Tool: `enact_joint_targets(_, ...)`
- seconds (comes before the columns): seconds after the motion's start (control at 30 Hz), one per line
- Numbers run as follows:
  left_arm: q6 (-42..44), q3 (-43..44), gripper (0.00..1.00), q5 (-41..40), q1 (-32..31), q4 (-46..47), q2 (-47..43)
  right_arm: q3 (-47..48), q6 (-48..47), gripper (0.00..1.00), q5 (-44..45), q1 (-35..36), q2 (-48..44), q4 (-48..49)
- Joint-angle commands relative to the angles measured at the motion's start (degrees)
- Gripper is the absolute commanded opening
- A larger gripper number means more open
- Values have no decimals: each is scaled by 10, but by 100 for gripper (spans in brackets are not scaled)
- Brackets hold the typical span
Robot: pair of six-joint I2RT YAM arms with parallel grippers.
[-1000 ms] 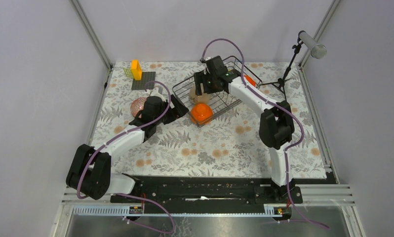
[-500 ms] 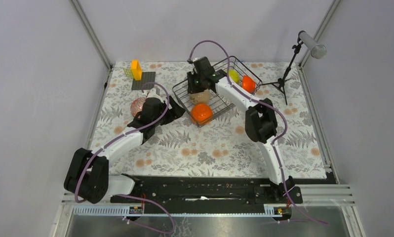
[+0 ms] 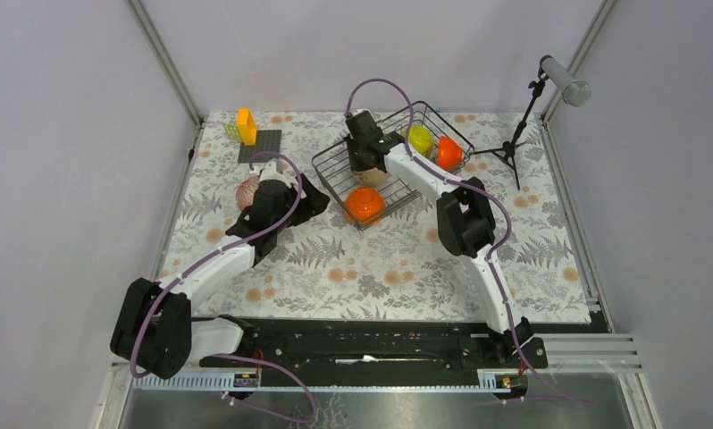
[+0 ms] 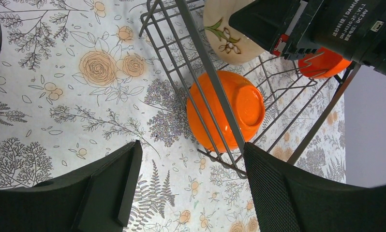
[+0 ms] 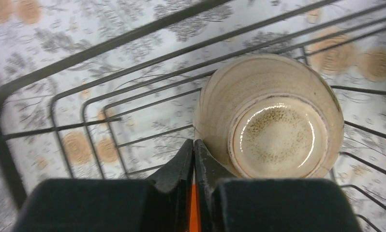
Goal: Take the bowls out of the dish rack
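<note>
The dish rack (image 3: 328, 166) stands at the table's back centre. It holds an orange bowl (image 3: 364, 204) at its near corner, a beige bowl (image 3: 368, 178), a yellow-green bowl (image 3: 422, 138) and a second orange bowl (image 3: 448, 152). My right gripper (image 5: 194, 142) is inside the rack, shut, its tips meeting against the left edge of the beige bowl (image 5: 273, 116); nothing shows between them. My left gripper (image 4: 191, 150) hovers open just outside the rack's wire (image 4: 205, 63), near the orange bowl (image 4: 230, 108). A pink-red patterned bowl (image 3: 248, 191) sits on the table left of that arm.
An orange block (image 3: 246, 125) and a flat dark plate (image 3: 260, 146) lie at the back left. A microphone stand (image 3: 523, 125) rises at the back right. Grey walls close in the flowered tabletop (image 3: 406, 259).
My right gripper has moved down to the beige bowl and shut its jaws. The left arm has shifted slightly, still open.
</note>
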Motion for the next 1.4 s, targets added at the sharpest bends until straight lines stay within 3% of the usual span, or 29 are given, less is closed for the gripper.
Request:
enact_joint_targets(0.0,8,-3,82,-8,2,33,4,-17,-5,10,130,3,-30,3)
enact_joint_targets(0.07,6,-2,82,-5,3,35,9,-22,-17,16,118,3,-40,3)
enact_joint_targets(0.2,6,2,81,5,3,38,17,-53,-39,53,26,3,-82,19)
enact_joint_targets(0.27,4,5,82,11,2,39,23,-73,-47,65,-3,3,-106,26)
enact_joint_targets(0.6,1,8,81,59,3,45,46,-156,-78,99,-62,-2,-192,-26)
enact_joint_targets(0.77,1,10,78,71,2,47,55,-219,-72,100,-99,-32,-219,-35)
enact_joint_targets(0.9,-3,7,68,83,2,57,63,-256,-66,100,-159,-62,-226,-23)
enact_joint_targets(1.03,-9,-3,46,95,2,79,76,-266,-69,100,-214,-81,-210,-23)
enact_joint_targets(1.23,-20,-5,0,105,2,112,119,-263,-49,100,-254,-102,-184,-11)
enact_joint_targets(1.37,-42,-10,0,109,1,145,155,-260,-40,100,-279,-104,-166,-5)
